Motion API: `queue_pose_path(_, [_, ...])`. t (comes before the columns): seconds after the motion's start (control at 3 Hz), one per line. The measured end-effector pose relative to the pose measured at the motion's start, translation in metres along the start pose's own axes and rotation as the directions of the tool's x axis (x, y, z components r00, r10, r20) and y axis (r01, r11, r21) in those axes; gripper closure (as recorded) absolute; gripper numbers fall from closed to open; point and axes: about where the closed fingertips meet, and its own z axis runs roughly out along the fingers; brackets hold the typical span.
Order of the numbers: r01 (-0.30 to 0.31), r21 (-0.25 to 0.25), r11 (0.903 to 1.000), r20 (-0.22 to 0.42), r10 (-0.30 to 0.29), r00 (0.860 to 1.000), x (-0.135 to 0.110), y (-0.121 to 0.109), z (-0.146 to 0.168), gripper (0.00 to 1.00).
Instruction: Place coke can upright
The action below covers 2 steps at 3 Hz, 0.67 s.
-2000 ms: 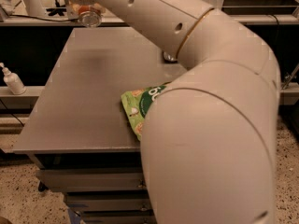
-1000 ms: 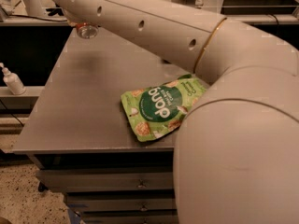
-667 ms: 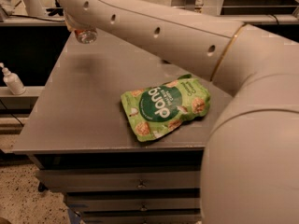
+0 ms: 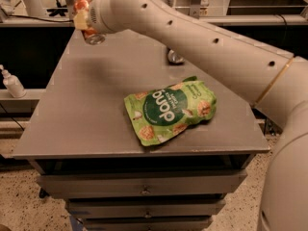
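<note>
The coke can (image 4: 84, 6) is red with a silver end (image 4: 94, 37). It is held in the air above the far left corner of the grey table (image 4: 82, 109), roughly upright with a slight tilt. My gripper (image 4: 83, 20) is shut on the can's middle, and a pale finger pad (image 4: 79, 19) shows on its left side. The white arm reaches to it from the right side of the view and hides much of the gripper.
A green snack bag (image 4: 169, 108) lies flat at the table's middle right. A round silver object (image 4: 174, 57) sits at the back, partly hidden by the arm. A white bottle (image 4: 11, 83) stands on a shelf to the left. Drawers (image 4: 144, 190) run below the front edge.
The arm has swung to the right, uncovering the whole green bag. The gripper with the can stays over the far left corner, shifted slightly.
</note>
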Motion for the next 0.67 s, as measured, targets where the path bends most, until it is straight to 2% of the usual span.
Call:
queue_pose_path(0.33, [-0.010, 0.067, 0.9977, -0.009, 0.011, 1.000, 0.0017, -0.0139, -0.0098, 1.00])
queue_pose_path(0.67, [-0.007, 0.067, 0.9977, -0.007, 0.008, 1.000, 0.0011, -0.0155, -0.0078, 1.00])
